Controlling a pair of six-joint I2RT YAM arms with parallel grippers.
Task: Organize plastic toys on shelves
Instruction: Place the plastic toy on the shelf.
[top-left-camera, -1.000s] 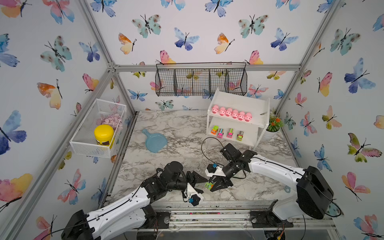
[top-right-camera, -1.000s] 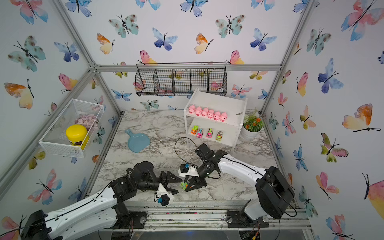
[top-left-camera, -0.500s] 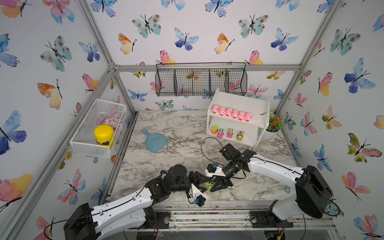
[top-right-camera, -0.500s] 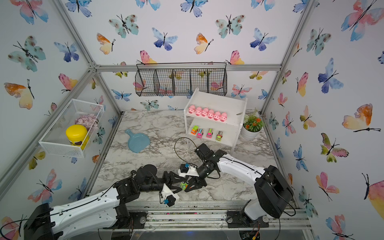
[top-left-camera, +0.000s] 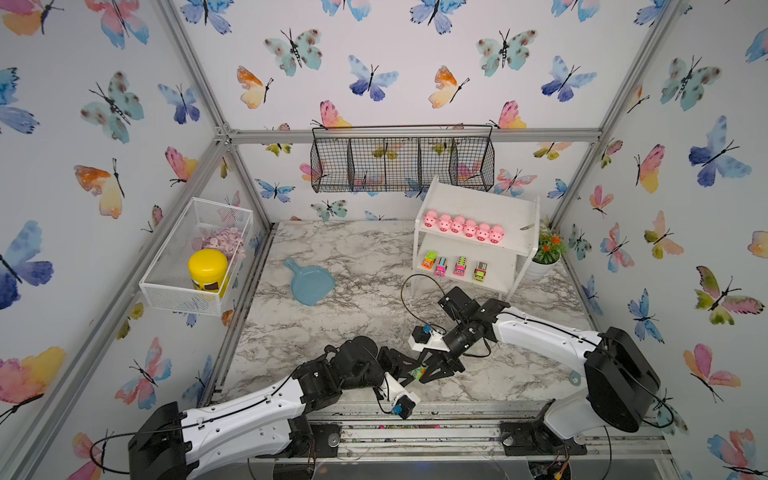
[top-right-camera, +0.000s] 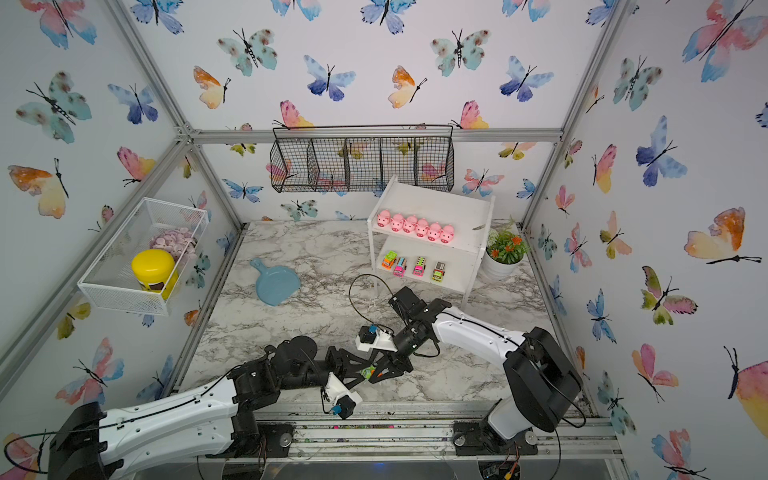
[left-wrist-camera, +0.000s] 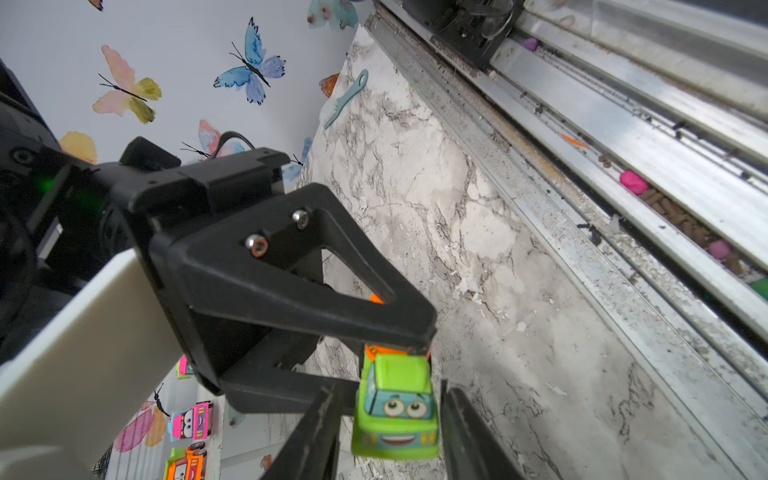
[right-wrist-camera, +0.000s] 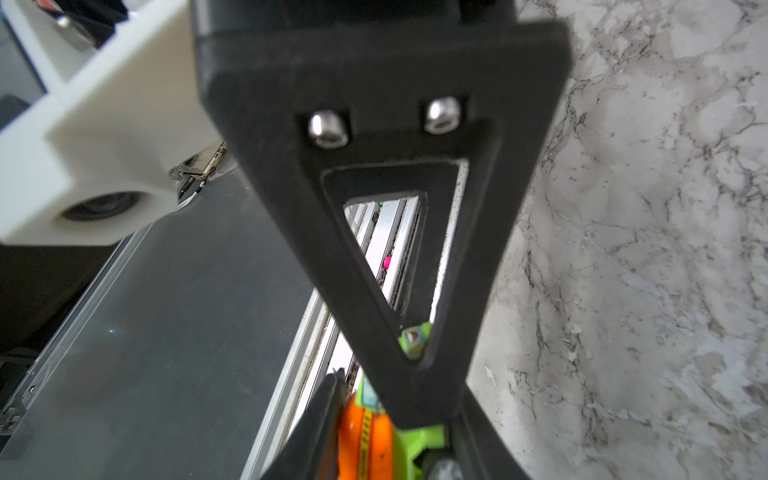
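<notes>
One green truck (left-wrist-camera: 395, 411) sits between my two arms, close to the front edge of the desk (top-left-camera: 353, 257) and about midway along it. My right gripper (top-right-camera: 380, 371) is clamped on the truck's orange back end. My left gripper (top-left-camera: 410, 370) faces it from the other side, with a finger along each flank of the green cab. One finger looks to be touching. Beside the other a sliver of marble shows, so I cannot tell whether this gripper has a hold. The truck's painted face looks toward my left wrist.

Farther in, left of the middle of the desk, lies a flat blue dish (top-left-camera: 309, 284), its handle pointing toward the back edge.

In the far right corner stands the white shelf (top-left-camera: 478, 201). Four more trucks (top-left-camera: 451, 266) are lined up side by side on its lower board. Six pink pigs (top-left-camera: 463, 226) stand shoulder to shoulder along the front of its upper board, snouts facing me. A potted plant (top-left-camera: 547, 251) stands just beside the shelf's right leg.

A white mesh basket (top-left-camera: 178, 291) hangs on the left wall. A black wire basket (top-left-camera: 401, 164) hangs on the back wall, above the shelf.
</notes>
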